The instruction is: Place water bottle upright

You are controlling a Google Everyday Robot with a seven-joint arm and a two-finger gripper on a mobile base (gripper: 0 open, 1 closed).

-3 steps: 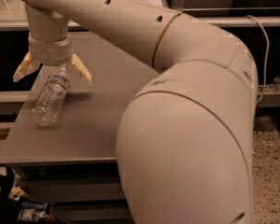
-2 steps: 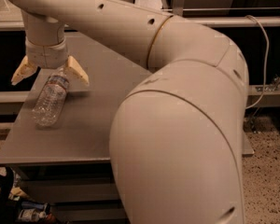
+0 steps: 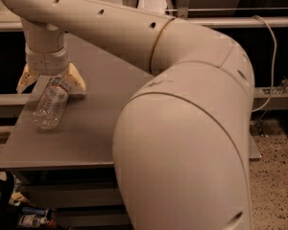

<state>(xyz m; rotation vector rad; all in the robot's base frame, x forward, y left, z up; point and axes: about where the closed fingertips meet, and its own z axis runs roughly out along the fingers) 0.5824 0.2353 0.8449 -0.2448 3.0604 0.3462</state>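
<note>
The water bottle (image 3: 50,104) is a clear ribbed plastic bottle lying on its side on the grey table (image 3: 93,128) at its left part. Its neck end, with a pale label with red marks, points away under the gripper; its base points toward the table's front. The cap is hidden by the gripper. My gripper (image 3: 50,83) hangs from the cream arm directly over the bottle's neck end. Its two tan fingers (image 3: 75,79) are spread wide, one on each side of the bottle's shoulder. They do not grip the bottle.
The large cream arm (image 3: 182,128) fills the middle and right of the view and hides much of the table. A metal rail (image 3: 230,20) and a cable (image 3: 273,51) run behind. Clutter (image 3: 29,219) lies on the floor at the lower left, beneath the table's front edge.
The arm and gripper have shifted slightly left over the bottle's neck end. The bottle lies in the same spot on its side.
</note>
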